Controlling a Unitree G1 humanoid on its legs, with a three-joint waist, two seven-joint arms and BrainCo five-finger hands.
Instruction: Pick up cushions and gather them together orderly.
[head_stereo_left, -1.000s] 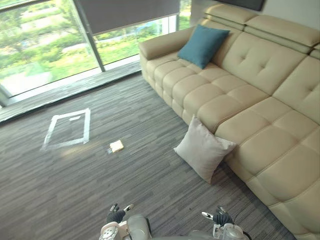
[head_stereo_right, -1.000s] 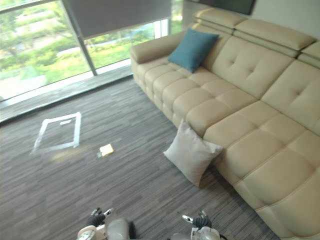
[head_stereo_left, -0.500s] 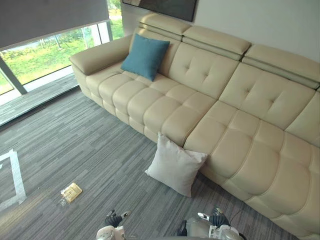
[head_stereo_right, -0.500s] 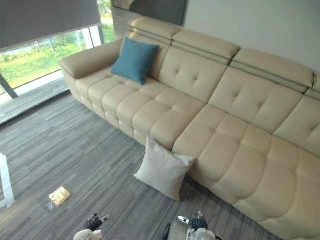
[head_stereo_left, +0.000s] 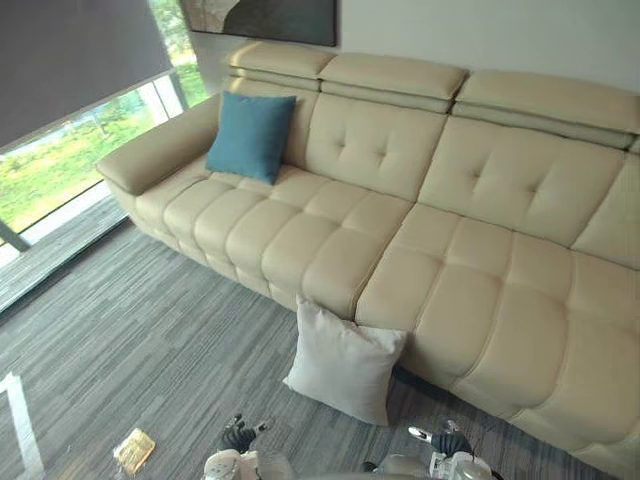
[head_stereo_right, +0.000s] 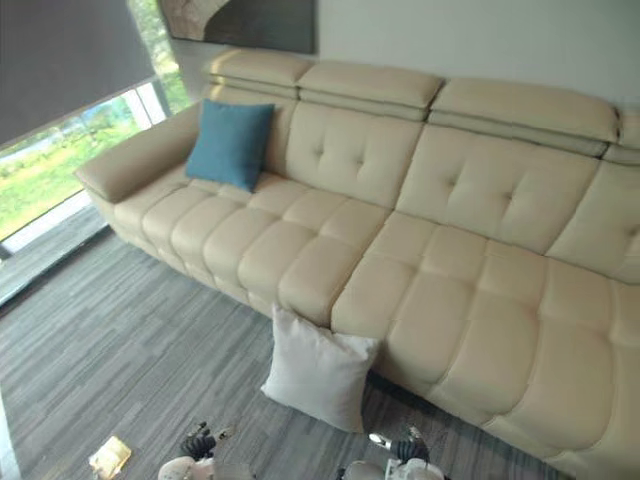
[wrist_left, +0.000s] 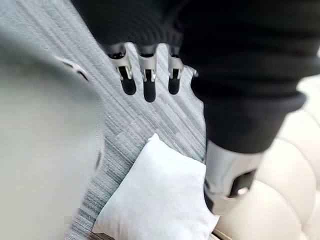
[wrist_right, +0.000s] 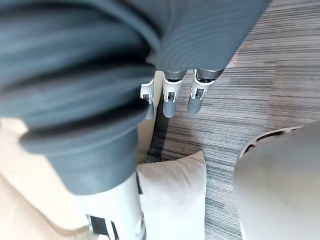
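Floor (head_stereo_left: 150, 340) holds the white cushion (head_stereo_left: 345, 362), kept upright by the sofa (head_stereo_left: 480, 270) front it leans on, well apart from the blue cushion (head_stereo_left: 250, 135) — left hand (wrist_left: 149, 70) and right hand (wrist_right: 169, 95) hang open, empty.

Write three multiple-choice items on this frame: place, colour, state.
1. Where is the white cushion? A) on the floor, against the sofa front B) on the sofa seat C) on the armrest
2. What colour is the other cushion, on the sofa? A) red B) yellow C) teal blue
3. How are the left hand and right hand? A) left shut on a cushion B) both open, empty C) right shut on a cushion
Answers: 1A, it stands on the floor at the sofa's base; 2C, plainly teal; 3B, wrist views show straight fingers holding nothing.
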